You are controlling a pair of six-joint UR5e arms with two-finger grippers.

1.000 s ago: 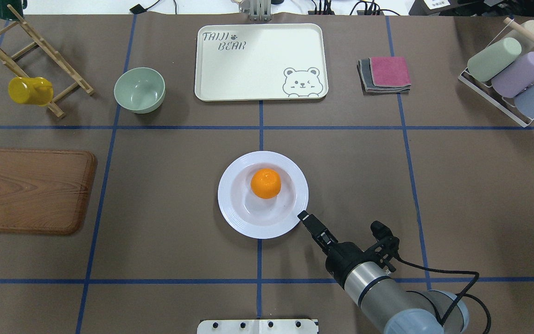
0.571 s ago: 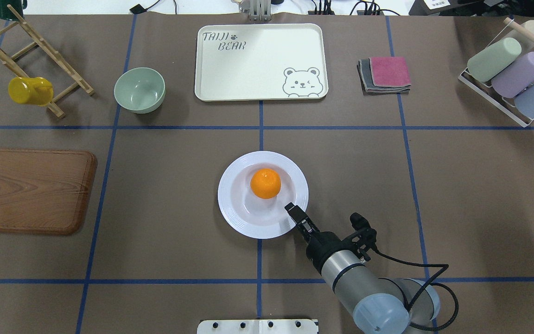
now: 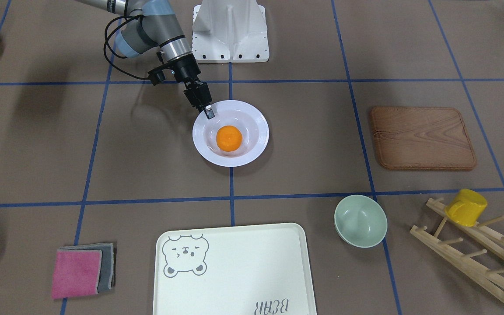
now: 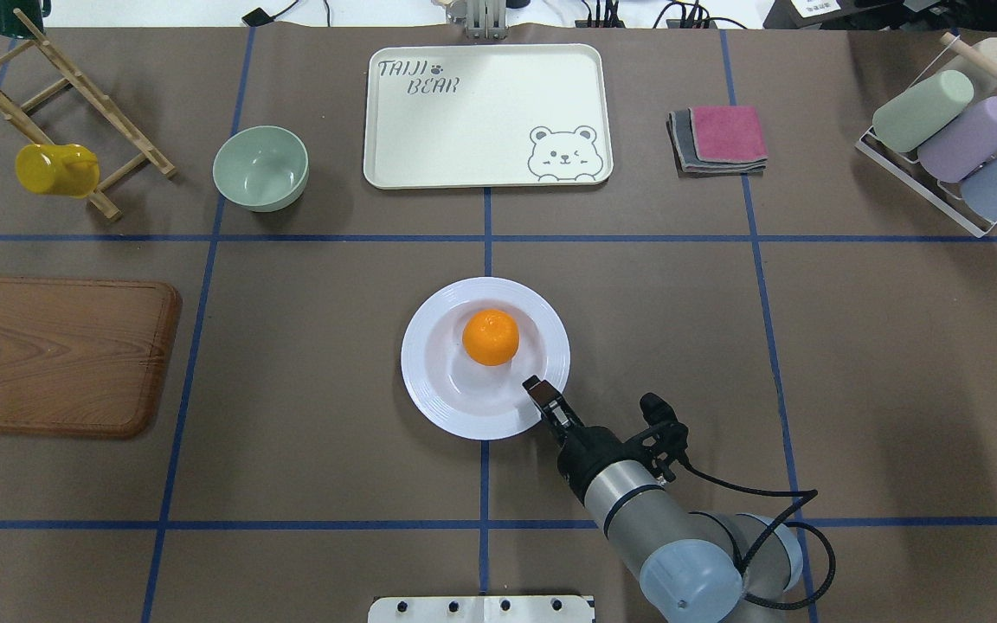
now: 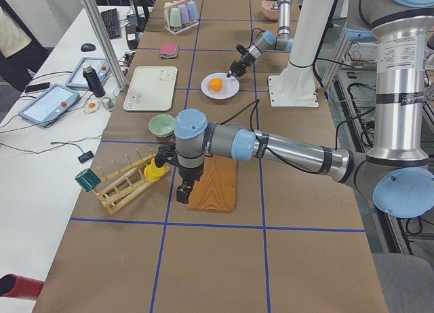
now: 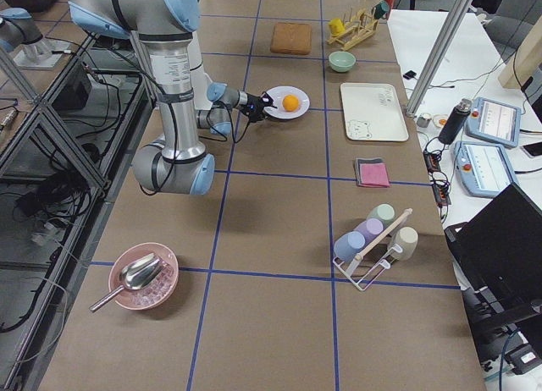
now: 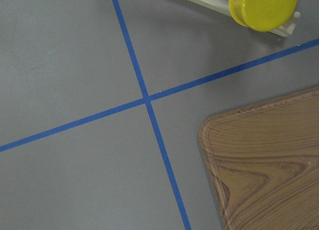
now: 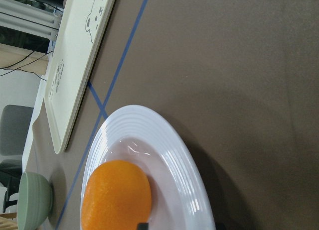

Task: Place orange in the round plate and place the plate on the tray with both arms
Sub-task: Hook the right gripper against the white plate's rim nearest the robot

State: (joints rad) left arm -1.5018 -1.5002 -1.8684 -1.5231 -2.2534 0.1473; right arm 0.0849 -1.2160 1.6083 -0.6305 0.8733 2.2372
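Observation:
The orange [image 4: 491, 337] lies in the sunken centre of the round plate [image 4: 438, 389], mid-table. My right gripper [image 4: 536, 391] reaches over the plate's rim on the robot's side [image 3: 208, 113]. Its fingers are seen edge-on and are open, though I cannot tell how far or whether they are moving. In the right wrist view the orange [image 8: 117, 197] and the plate's rim [image 8: 184, 170] fill the lower frame. The tray [image 4: 481, 112] sits bare at the far edge. My left gripper [image 5: 182, 191] hangs over the corner of the wooden board [image 7: 269, 165], and I cannot tell its state.
A pale green bowl [image 4: 260, 167] stands left of the tray and folded cloths [image 4: 723, 138] lie to its right. A wooden rack holding a yellow cup [image 4: 55, 169] is at the far left. A wire rack of cups [image 4: 948, 130] sits at the far right.
My right gripper slid forward and left, from just outside the plate's rim to over it. The plate and orange shifted slightly away from the robot and to the left.

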